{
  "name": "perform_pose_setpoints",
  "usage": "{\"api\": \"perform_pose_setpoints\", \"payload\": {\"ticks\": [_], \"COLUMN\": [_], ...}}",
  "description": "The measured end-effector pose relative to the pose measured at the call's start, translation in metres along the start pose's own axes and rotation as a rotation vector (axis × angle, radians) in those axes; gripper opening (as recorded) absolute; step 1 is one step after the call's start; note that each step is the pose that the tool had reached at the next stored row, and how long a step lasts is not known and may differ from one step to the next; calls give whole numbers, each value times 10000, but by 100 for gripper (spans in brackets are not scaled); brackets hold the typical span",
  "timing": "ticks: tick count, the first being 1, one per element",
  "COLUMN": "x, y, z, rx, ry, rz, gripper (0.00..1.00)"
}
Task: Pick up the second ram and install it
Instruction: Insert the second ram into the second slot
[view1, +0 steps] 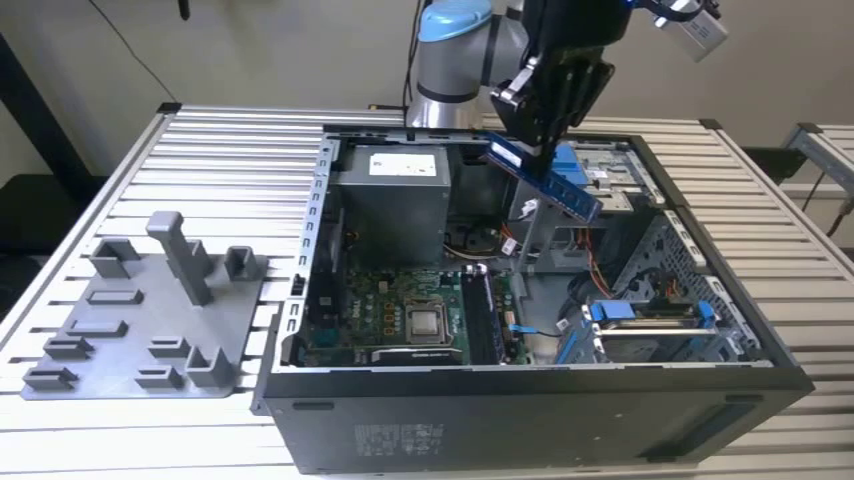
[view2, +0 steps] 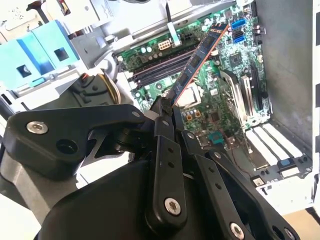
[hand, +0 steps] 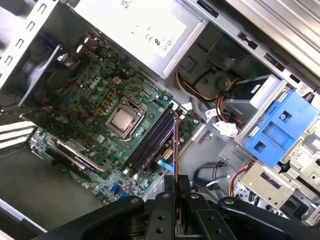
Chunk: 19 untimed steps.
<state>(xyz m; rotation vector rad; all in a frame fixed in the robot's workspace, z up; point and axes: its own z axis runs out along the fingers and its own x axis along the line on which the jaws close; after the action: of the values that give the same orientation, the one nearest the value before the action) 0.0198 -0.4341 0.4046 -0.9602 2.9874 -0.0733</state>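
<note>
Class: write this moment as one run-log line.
gripper: shut on ram | ram: tilted, in air over open case | install: not yet in slots

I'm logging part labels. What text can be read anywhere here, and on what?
No text reads reliably.
Power supply sticker: print too small.
Case front label: too small.
Motherboard markings: too small.
The second ram, held in the gripper: no legible print.

A: Your arm stands at the top centre of the exterior view, wrist tilted downward.
B: Just below it, your gripper has both fingers clamped on the second ram.
</note>
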Motion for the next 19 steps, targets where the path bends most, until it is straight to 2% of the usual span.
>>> {"api": "perform_pose_setpoints", "payload": {"ticks": [14, 19], "x": [-37, -37], "y": [-37, -38], "z": [28, 40], "rx": [-4, -11], "ry": [18, 45], "rz": [386, 982], "gripper": [14, 14]}}
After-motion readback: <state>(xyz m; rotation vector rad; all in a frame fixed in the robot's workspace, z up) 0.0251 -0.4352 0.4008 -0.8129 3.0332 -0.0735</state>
